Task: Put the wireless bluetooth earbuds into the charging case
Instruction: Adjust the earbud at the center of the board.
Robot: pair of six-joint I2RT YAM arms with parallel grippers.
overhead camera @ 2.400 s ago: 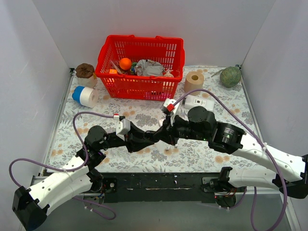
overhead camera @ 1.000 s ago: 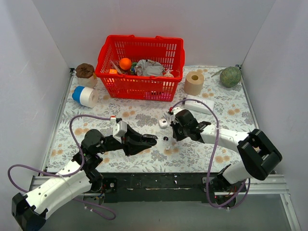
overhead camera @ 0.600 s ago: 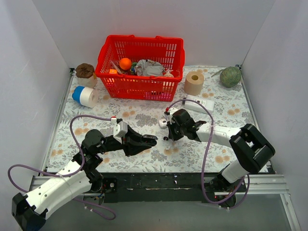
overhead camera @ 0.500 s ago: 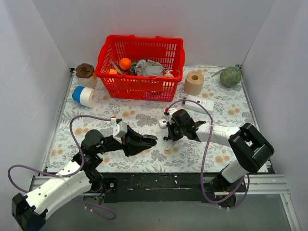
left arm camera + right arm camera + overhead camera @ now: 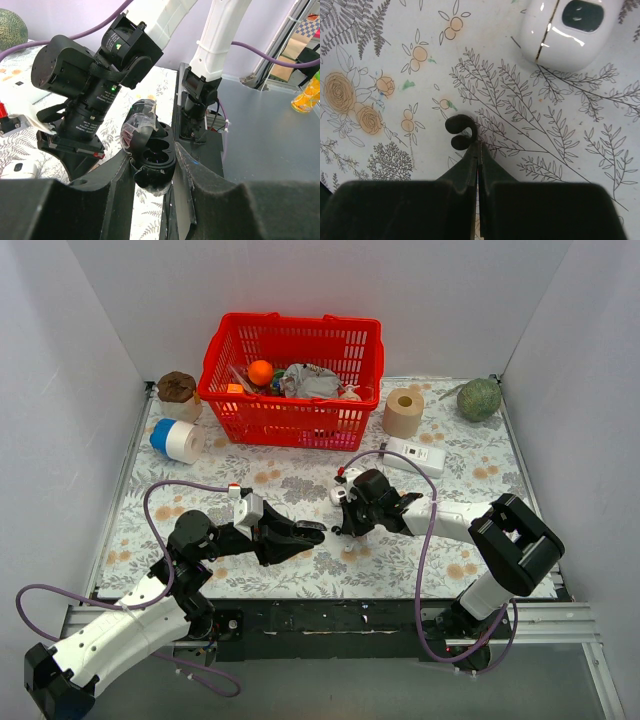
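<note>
While the left gripper (image 5: 152,172) sits clamped on the open black charging case (image 5: 159,152), lid up and wells apparently empty, the right gripper (image 5: 478,147) points down at the floral cloth (image 5: 380,45). Right fingers are pressed together, no gap between them. One black earbud (image 5: 460,132) lies on the cloth at their very tips, touching or nearly so, beside the pair rather than between them; cannot tell whether an edge is nipped. Farther out lies a white oval case (image 5: 567,30), apart from the bud. Top view: held case sits high above the table, just left of the right gripper, near but not touching. Step in hand, by my reading: pick up the black bud. To do it well, part the fingers first, shift sideways so the bud is centred between the pads, descend until the tips graze the cloth, then close gently. The bud is tiny, glossy and curved, so it will likely squirt out if caught off-centre. Lift it high, carry it across to the held case, and match its orientation to a well before letting go. Left arm should hold the case level.
</note>
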